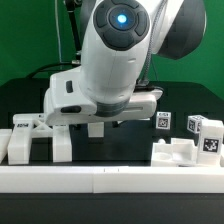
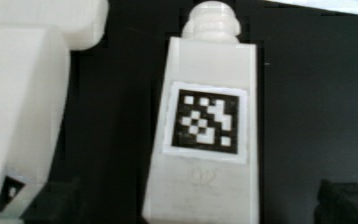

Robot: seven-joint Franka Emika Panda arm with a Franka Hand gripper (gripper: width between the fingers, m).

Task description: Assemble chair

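wrist view: white chair leg point(image 2: 202, 172) with a black-and-white square tag point(image 2: 206, 122) on its face; jaws wide apart, released

no readable text or numbers; only black-and-white square tag point(image 2: 206, 122) on white chair part point(image 2: 208, 70)

**Matt white plastic on a dull black counter**

The chair leg point(image 2: 208, 60) looks like smooth, matt white plastic. Its tag point(image 2: 208, 122) looks like flat printed paper. Beside the leg, a chair block point(image 2: 25, 100) has the same chalky finish. The counter point(image 2: 114, 120) under the leg is matt black, and the robot arm's shell point(image 1: 110, 60) is glossier white.
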